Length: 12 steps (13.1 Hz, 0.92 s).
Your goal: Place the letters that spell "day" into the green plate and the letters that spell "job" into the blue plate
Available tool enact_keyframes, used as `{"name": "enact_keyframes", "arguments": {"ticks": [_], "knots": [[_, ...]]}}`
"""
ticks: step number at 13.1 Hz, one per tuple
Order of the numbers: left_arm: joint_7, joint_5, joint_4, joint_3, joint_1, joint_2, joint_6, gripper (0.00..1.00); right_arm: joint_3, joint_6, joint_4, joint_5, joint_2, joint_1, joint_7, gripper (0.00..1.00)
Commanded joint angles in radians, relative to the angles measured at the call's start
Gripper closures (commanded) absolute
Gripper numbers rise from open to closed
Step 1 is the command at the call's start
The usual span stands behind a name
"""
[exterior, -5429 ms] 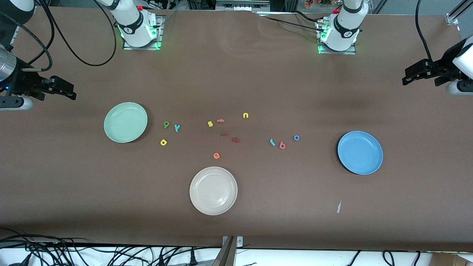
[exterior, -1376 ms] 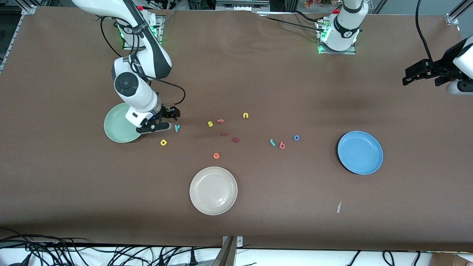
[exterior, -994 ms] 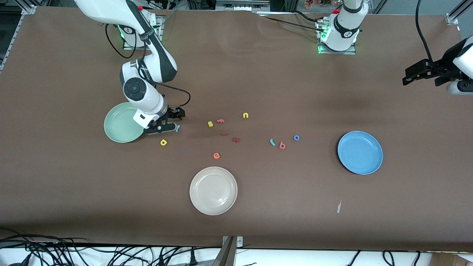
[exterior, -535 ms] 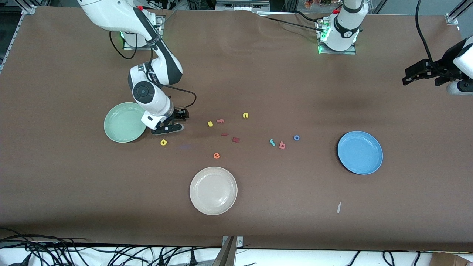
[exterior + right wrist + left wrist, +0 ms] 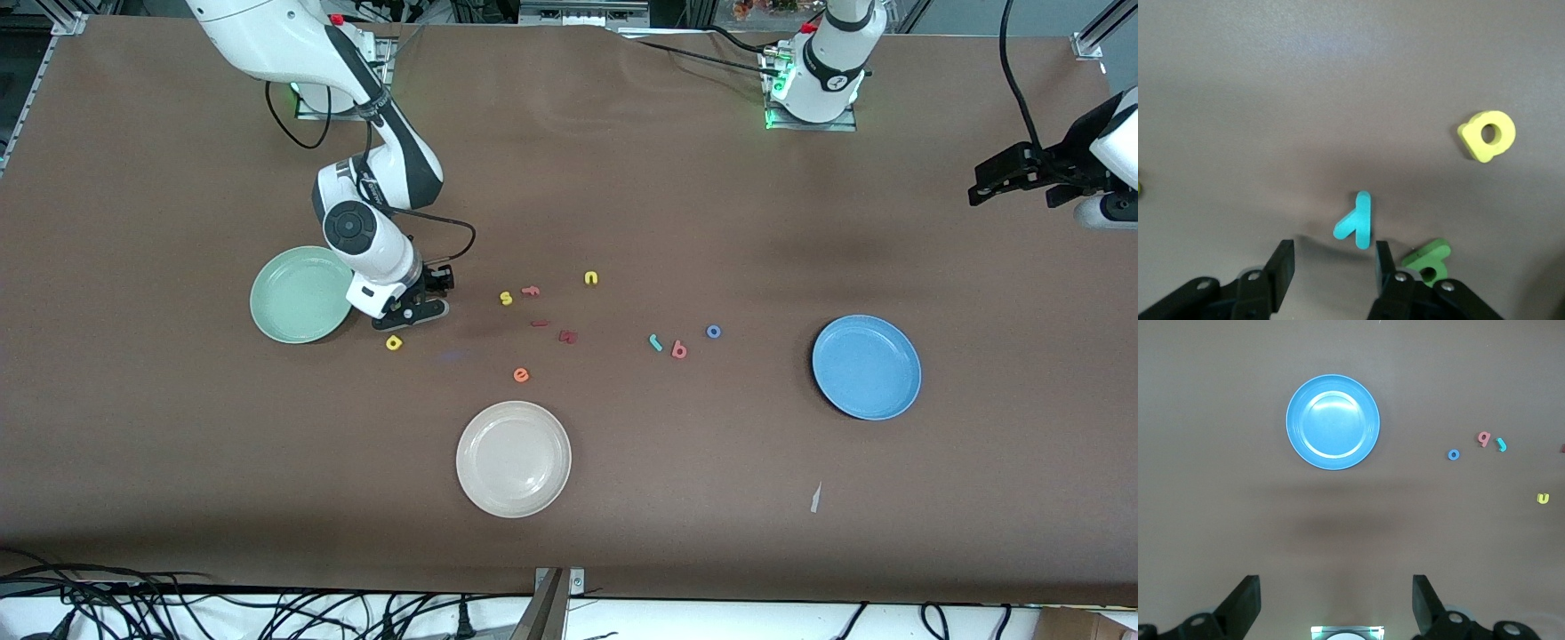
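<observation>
- Step in hand: the right gripper [image 5: 1331,263] is low over the teal "y" [image 5: 1356,221], fingers part-way apart astride its tail, nothing gripped.
- The "y" lies flat near the green plate [image 5: 300,294], in the table's middle band; its long stem points at the gripper, between the fingers.
- Next, I judge: clench, lift, carry to the plate.
- The left gripper [image 5: 1335,603] waits released above its table end.

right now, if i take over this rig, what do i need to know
Right gripper: low at the teal y, fingers apart, nothing gripped.
Left gripper: open, waiting at its end of the table.
Green a and yellow d lie on the table beside the green plate; j, b, o lie toward the blue plate.
Done: no letter is in either plate.
Left: all of them.
</observation>
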Motion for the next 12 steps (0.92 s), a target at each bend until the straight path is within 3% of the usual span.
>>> {"name": "enact_keyframes", "arguments": {"ticks": [1, 5, 7, 12], "knots": [[0.005, -0.006, 0.006, -0.004, -0.008, -0.003, 0.005, 0.00, 0.007, 0.001, 0.020, 0.013, 0.023, -0.006, -0.037, 0.44], [0.005, -0.007, 0.005, -0.021, -0.022, 0.063, 0.023, 0.00, 0.005, 0.001, 0.020, 0.013, 0.033, -0.007, -0.059, 0.51], [0.005, -0.010, -0.015, -0.021, -0.037, 0.158, 0.045, 0.00, 0.007, 0.001, 0.021, 0.013, 0.037, -0.007, -0.059, 0.64], [0.058, -0.010, -0.020, -0.018, -0.105, 0.249, 0.170, 0.01, 0.005, 0.003, 0.021, 0.011, 0.037, -0.007, -0.059, 0.80]]}}
